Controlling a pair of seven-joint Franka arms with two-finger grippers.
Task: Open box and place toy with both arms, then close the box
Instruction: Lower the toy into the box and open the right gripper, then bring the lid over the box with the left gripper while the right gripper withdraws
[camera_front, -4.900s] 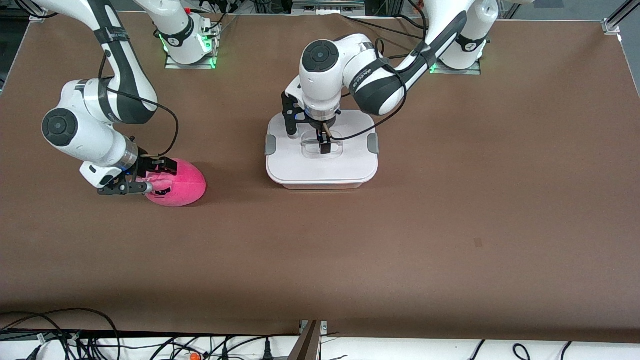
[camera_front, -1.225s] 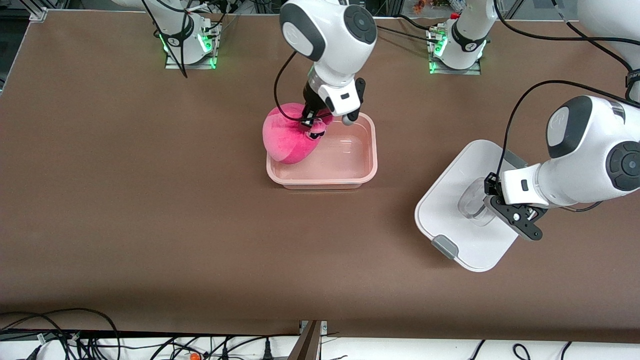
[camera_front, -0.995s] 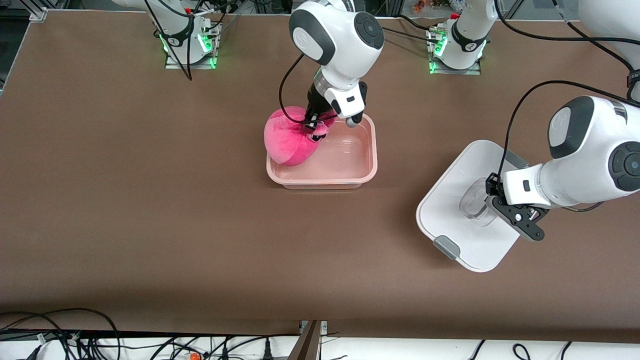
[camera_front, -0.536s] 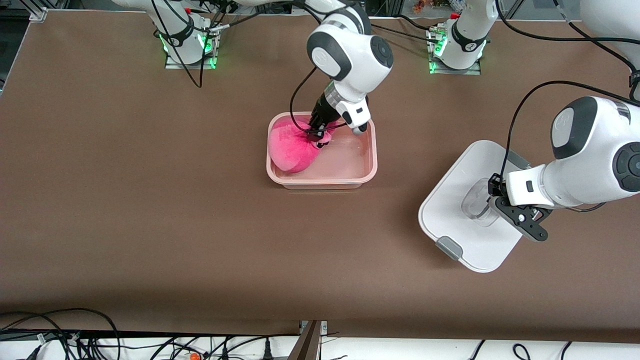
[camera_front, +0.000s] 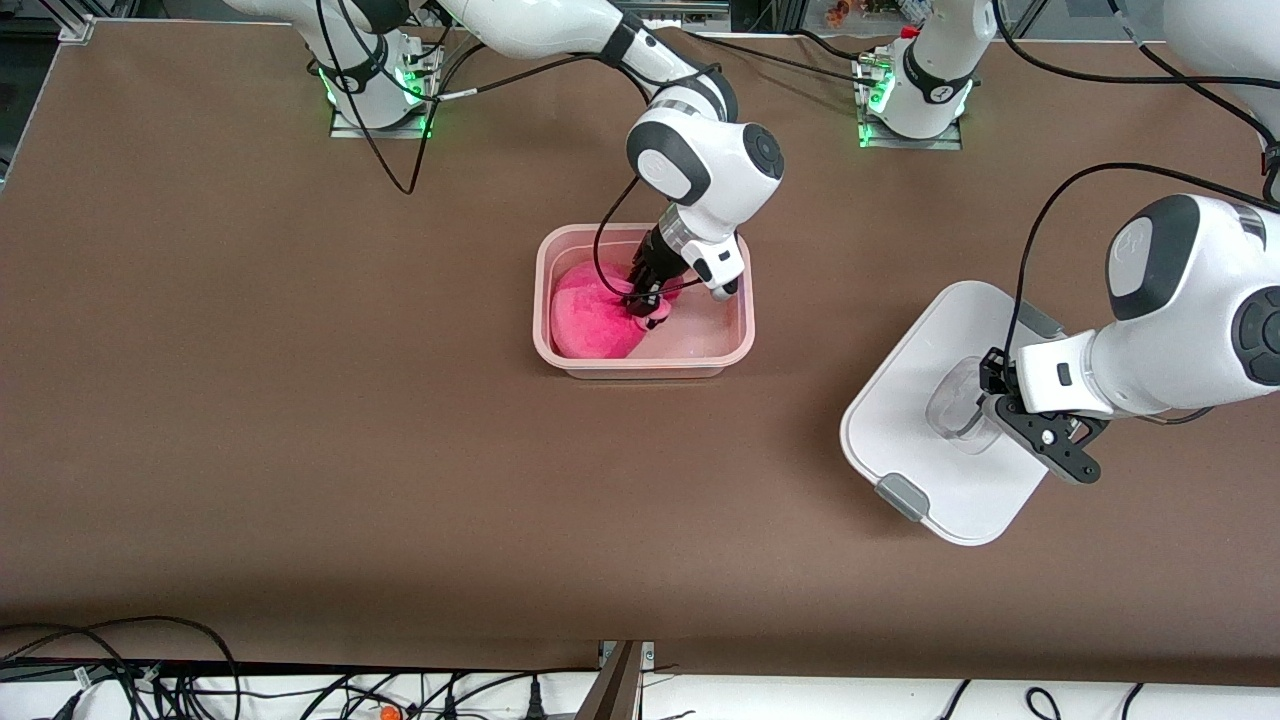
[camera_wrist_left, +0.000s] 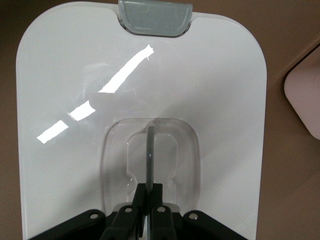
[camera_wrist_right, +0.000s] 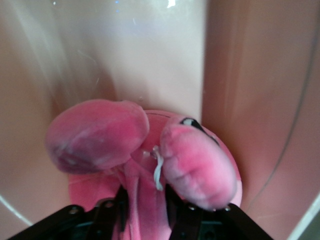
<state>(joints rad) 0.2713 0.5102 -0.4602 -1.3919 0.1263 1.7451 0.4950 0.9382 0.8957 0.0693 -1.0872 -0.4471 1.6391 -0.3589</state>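
The pale pink box base stands open at mid-table. The hot-pink plush toy lies inside it, toward the right arm's end. My right gripper is down in the box, opening at the toy's plush between its two ears. The white lid with a grey clip is off the box, toward the left arm's end. My left gripper is shut on the thin handle in the lid's recess. The lid is held up off the table.
The brown table stretches bare around the box. Both arm bases stand at the table edge farthest from the front camera. Cables hang past the nearest edge. A corner of the box base shows in the left wrist view.
My right gripper has lowered the toy from over the box's rim down into the box base. My left gripper has taken the lid off the box and moved it well aside.
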